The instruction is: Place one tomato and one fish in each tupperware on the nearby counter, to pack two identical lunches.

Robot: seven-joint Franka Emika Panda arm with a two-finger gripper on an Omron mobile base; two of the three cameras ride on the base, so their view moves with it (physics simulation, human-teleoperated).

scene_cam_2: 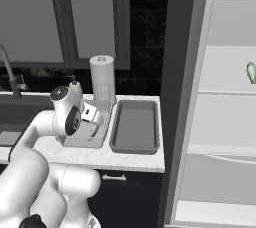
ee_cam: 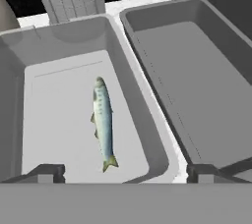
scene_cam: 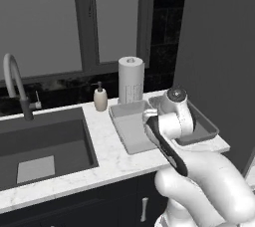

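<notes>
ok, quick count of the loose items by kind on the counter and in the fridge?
Tupperware: 2, left one and right one
Fish: 2, one in the left tupperware, one on a fridge shelf
Paper towel roll: 1
Soap dispenser: 1
Total: 6
</notes>
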